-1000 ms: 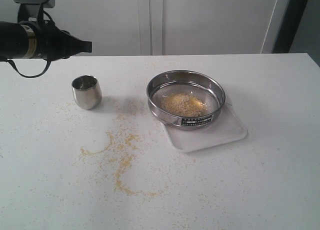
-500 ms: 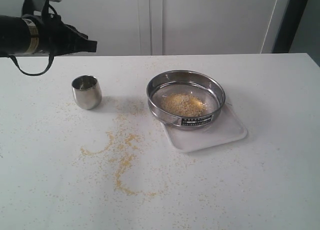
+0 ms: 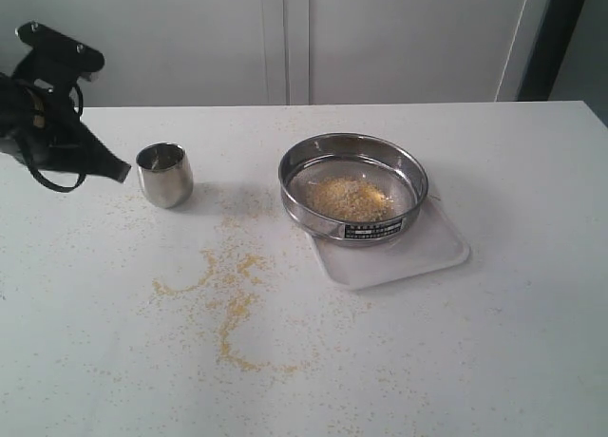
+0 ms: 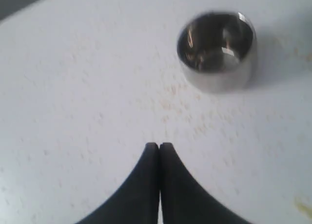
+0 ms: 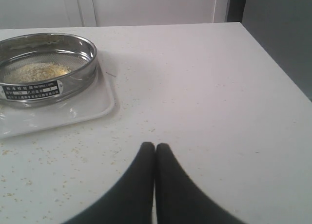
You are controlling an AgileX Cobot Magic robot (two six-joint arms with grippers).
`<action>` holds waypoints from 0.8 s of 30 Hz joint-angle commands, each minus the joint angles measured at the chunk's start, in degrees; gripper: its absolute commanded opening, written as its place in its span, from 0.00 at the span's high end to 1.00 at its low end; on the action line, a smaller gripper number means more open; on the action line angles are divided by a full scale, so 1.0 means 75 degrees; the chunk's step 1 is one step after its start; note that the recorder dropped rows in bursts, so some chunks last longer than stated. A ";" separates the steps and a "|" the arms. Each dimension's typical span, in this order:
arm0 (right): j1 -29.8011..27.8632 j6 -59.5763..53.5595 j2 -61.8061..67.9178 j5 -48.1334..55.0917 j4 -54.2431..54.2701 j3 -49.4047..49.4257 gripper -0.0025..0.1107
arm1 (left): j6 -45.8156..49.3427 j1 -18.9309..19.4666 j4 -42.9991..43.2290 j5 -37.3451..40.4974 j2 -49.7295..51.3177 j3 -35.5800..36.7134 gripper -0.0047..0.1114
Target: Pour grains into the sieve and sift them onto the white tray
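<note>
In the exterior view the left tool (image 3: 119, 171) hangs low over the table (image 3: 494, 342), its tip just beside the small steel cup (image 3: 164, 175). Well beyond the cup from it, the sieve (image 3: 313, 218) rests on the white tray (image 3: 427, 252), with the grains (image 3: 351, 198) heaped on its mesh. More spilled grain (image 3: 233, 309) streaks the table, apart from the tool. The right tool does not appear here.

The left wrist view settles what the exterior leaves unclear. The left tool (image 4: 159, 147) has its tips pressed together on nothing, and the small steel cup (image 4: 217, 48) stands upright ahead of them, apart.

Only the right wrist view shows the right tool (image 5: 155, 147), likewise closed and empty, with sieve and tray ahead of it and well apart. It also shows the sieve sitting toward one end of the tray.

We judge two risks. The closed left tool could knock the cup over, and shaking an off-centre sieve could send meal past the tray's rim.
</note>
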 commanded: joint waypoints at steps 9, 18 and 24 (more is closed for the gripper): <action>-0.0045 -0.0009 -0.0036 -0.0112 -0.0041 0.0043 0.98 | 0.1629 -0.0139 -0.2544 0.2861 -0.0617 0.0040 0.96; -0.0045 -0.0009 -0.0036 -0.0112 -0.0041 0.0043 0.98 | 0.1651 -0.0139 -0.3728 0.4031 -0.1467 0.0040 0.96; -0.0045 -0.0009 -0.0036 -0.0112 -0.0041 0.0043 0.98 | 0.2090 -0.0139 -0.4565 0.4365 -0.2326 0.0040 0.96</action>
